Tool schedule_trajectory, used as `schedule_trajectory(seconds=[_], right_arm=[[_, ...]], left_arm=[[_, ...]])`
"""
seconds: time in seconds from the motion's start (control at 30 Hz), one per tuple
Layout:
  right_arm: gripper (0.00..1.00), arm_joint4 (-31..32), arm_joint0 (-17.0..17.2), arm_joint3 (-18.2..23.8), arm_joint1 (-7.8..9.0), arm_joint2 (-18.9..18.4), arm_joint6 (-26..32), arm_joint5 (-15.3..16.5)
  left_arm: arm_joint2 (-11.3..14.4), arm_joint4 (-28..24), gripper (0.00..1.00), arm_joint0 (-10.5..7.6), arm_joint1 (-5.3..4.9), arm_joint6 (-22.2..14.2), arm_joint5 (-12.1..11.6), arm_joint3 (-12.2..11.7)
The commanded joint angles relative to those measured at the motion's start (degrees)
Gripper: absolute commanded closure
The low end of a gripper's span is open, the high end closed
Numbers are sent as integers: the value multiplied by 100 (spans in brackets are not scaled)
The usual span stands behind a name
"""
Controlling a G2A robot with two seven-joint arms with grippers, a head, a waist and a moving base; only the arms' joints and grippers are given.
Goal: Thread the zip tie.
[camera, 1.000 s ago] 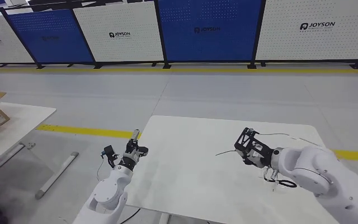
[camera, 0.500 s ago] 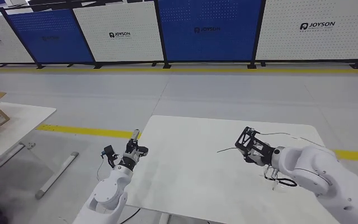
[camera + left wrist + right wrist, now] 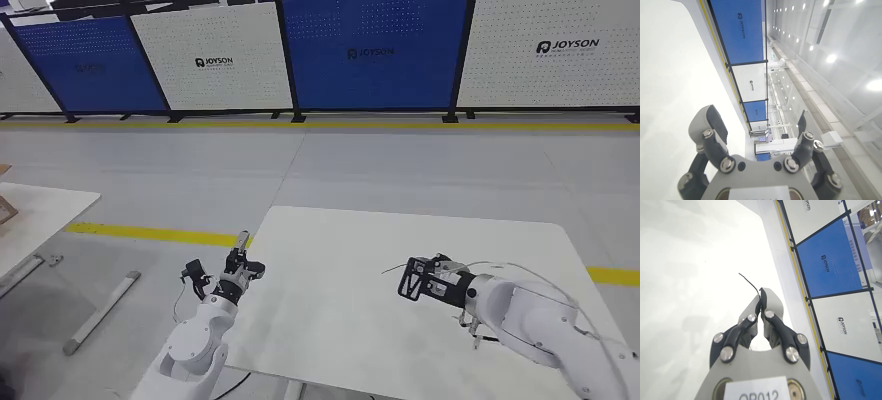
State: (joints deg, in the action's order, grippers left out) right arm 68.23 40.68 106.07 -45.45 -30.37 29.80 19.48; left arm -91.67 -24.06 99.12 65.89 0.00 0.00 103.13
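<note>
Top view: right pincer [image 3: 406, 276], clamping zip tie [image 3: 391, 269], well inside table [image 3: 320, 250] edges.

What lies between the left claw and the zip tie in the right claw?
Nothing but bare table top, seen in the top view, separates the open left claw from the zip tie.

A large industrial hall, likely a robotics test floor. A white worktable [image 3: 330, 330] stands on a smooth grey floor [image 3: 330, 165] marked with yellow safety lines [image 3: 150, 234]. Blue and white perforated partition panels [image 3: 370, 50] in black frames fence the area. Round ceiling lights [image 3: 831, 58] dot a high white ceiling.
</note>
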Motion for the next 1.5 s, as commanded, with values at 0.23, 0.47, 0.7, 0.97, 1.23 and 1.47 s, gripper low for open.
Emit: schedule_trajectory(seconds=[0.23,0.47,0.7,0.97,1.23,1.47], right_arm=[[100,2,0,0,0,0,0,0],[100,2,0,0,0,0,0,0],[100,2,0,0,0,0,0,0],[100,138,26,54,-1,-26,-71,0],[100,1678,46,495,70,97,-306,0],[100,1973,-335,411,146,860,-968,0]], left_arm=[[112,-103,0,-120,11,-166,350,88],[341,-177,0,-135,-32,-1038,1669,993],[556,-216,0,-234,-26,-890,1948,1033],[579,-572,0,-220,-27,-1021,1948,833],[529,-1383,0,-65,-302,-1815,1948,778],[841,-2243,0,-130,-713,-2026,1948,467]])
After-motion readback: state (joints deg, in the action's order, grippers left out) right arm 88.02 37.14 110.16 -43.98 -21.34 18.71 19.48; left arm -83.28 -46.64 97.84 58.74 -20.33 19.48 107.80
